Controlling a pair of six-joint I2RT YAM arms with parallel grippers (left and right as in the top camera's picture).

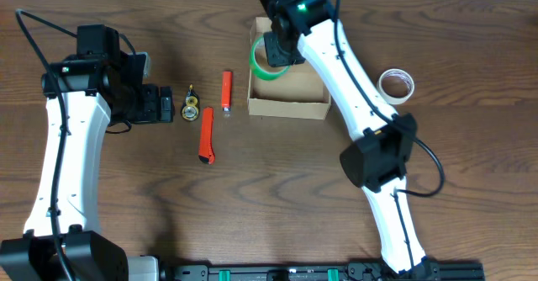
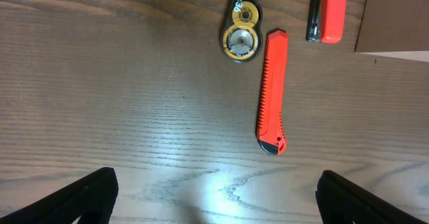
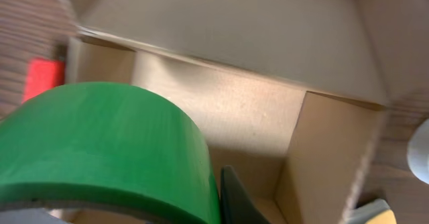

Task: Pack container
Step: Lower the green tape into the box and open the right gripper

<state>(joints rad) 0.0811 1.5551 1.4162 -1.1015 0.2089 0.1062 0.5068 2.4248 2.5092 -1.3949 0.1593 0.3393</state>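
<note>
Over to the right gripper (image 1: 276, 55) first: pinched together on the wall of a green tape roll (image 1: 267, 62), poised over the left end of the open container (image 1: 290, 107). Seen from the right wrist, green roll filling the lower left, one dark finger (image 3: 234, 197) tight against its rim, bare cardboard floor and walls beyond. Hanging clear of the floor. As for the container: plain brown cardboard, top open, sitting toward the far middle of the table (image 1: 471, 188). Now the left gripper (image 1: 164, 104): high over the wood, well to the left of the box, fingers (image 2: 94, 190) spread wide with only tabletop between them. Just to the right of it, a black-and-gold round dispenser (image 1: 191, 106). Right beside that, an orange utility knife (image 1: 207, 135) lying flat, and a shorter orange tool (image 1: 226, 90) close to the container's left wall but apart from it. Off to the box's right, a white tape roll (image 1: 396, 85) lying flat beside the right arm.
</note>
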